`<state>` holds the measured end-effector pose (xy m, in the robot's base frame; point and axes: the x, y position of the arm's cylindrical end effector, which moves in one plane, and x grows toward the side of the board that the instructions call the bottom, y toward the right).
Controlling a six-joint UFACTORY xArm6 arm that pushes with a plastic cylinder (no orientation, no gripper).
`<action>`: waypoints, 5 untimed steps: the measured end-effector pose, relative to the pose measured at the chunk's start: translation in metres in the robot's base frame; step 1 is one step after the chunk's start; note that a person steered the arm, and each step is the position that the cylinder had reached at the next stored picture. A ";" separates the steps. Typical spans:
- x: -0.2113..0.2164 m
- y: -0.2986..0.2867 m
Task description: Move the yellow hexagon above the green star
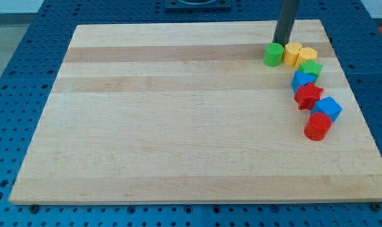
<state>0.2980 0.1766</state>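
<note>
The yellow hexagon (308, 55) lies near the view's top right of the wooden board (178, 113), touching the top of the green star (311, 68). A second yellow block (292, 53) sits just left of the hexagon, and a green cylinder (273, 55) left of that. My tip (282, 42) stands just above the green cylinder and the second yellow block, to the upper left of the hexagon.
Below the green star a chain of blocks runs down: a blue block (300, 81), a red star (308, 95), a blue cube (328, 108) and a red cylinder (317, 126). The board's right edge is close by.
</note>
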 end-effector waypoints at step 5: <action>0.001 0.073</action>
<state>0.2991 0.2498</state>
